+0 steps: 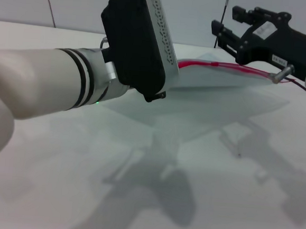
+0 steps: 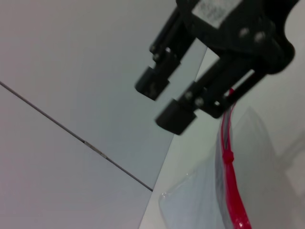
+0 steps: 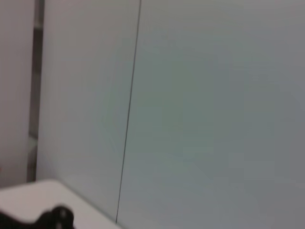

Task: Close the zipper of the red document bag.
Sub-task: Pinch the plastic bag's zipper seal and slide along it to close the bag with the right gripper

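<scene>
**Q:** Progress so far?

**A:** Hard to call. The bag [image 1: 224, 85] is held up off the table [image 1: 231, 195] by its left end, its zipper [image 1: 236, 68] running along the far long side. A small red knob on the strip, likely the slider [image 1: 215, 62], sits partway along, so I judge the closing unfinished; whether the strip on either side of it is sealed, I cannot tell.

**Q:** And the grippers?

**A:** The right gripper [image 1: 219, 30] hangs in the air above the zipper, fingers spread with a clear gap, pinching nothing. The left gripper [image 1: 153, 96] is at the bag's left end; its body hides the fingertips, so I cannot tell whether they are spread or pressed together.

**Q:** Do the wrist views add anything?

**A:** The left wrist view shows the right gripper's [image 2: 164, 102] two pads apart and clear of the strip [image 2: 232, 191], with the knob [image 2: 229, 156] near them. The right wrist view shows mostly wall, nothing of the bag.
</scene>
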### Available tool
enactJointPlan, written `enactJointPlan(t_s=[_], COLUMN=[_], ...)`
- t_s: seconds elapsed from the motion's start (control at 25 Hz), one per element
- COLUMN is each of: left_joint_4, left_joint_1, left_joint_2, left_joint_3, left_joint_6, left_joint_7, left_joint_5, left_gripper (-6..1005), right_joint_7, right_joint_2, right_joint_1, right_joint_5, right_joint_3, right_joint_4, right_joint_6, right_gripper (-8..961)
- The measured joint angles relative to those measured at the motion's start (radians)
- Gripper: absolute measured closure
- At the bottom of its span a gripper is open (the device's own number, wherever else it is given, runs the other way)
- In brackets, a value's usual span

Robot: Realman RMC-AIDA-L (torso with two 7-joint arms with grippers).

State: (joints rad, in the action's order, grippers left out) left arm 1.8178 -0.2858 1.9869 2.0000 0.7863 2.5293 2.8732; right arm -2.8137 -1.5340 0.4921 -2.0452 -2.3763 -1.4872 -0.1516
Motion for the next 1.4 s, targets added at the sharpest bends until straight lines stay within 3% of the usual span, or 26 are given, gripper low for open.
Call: enactJointPlan(t_s=[0.36, 0.52, 0.6, 0.72, 0.8, 0.92, 0.96, 1.0, 1.04, 1.16, 1.4], left_joint_4=[0.025, 0.026, 0.026, 0.024, 0.023, 0.021, 0.019, 0.018, 0.018, 0.019, 0.031], left_joint_1=[0.023, 0.024, 0.024, 0.024, 0.023, 0.018, 0.017, 0.015, 0.013, 0.011, 0.011], left_joint_2=[-0.003, -0.004, -0.005, -0.005, -0.005, -0.005, -0.005, -0.003, -0.001, -0.001, -0.005], left_joint_3=[-0.004, -0.008, -0.009, -0.009, -0.009, -0.006, -0.006, -0.006, -0.005, -0.004, -0.004], left_joint_6=[-0.005, -0.006, -0.006, -0.004, -0.003, -0.003, -0.003, -0.002, -0.002, -0.002, 0.009], left_joint_7=[-0.012, -0.013, -0.016, -0.027, -0.028, -0.028, -0.028, -0.029, -0.029, -0.029, -0.040], left_joint_5=[0.000, 0.000, 0.000, 0.000, 0.000, 0.000, 0.000, 0.000, 0.000, 0.000, 0.000], left_gripper=[943, 943, 943, 943, 943, 943, 943, 942, 942, 942, 942], right_joint_7=[0.038, 0.125, 0.202, 0.366, 0.495, 0.703, 0.768, 0.820, 0.845, 0.871, 0.897], right_joint_2=[-0.002, -0.028, -0.070, -0.168, -0.258, -0.429, -0.470, -0.497, -0.501, -0.486, -0.488], right_joint_1=[-0.038, -0.082, -0.108, -0.149, -0.180, -0.219, -0.226, -0.229, -0.228, -0.215, -0.210], right_joint_5=[-0.070, -0.074, -0.076, -0.075, -0.073, -0.071, -0.067, -0.057, -0.032, 0.050, 0.047], right_joint_3=[0.076, 0.148, 0.203, 0.311, 0.409, 0.600, 0.654, 0.694, 0.712, 0.724, 0.717], right_joint_4=[-0.065, -0.122, -0.143, -0.147, -0.143, -0.137, -0.135, -0.132, -0.127, -0.104, -0.102], right_joint_6=[0.202, 0.310, 0.392, 0.528, 0.627, 0.821, 0.880, 0.925, 0.948, 0.981, 0.995], right_gripper=[471, 471, 471, 471, 471, 471, 471, 471, 471, 471, 471])
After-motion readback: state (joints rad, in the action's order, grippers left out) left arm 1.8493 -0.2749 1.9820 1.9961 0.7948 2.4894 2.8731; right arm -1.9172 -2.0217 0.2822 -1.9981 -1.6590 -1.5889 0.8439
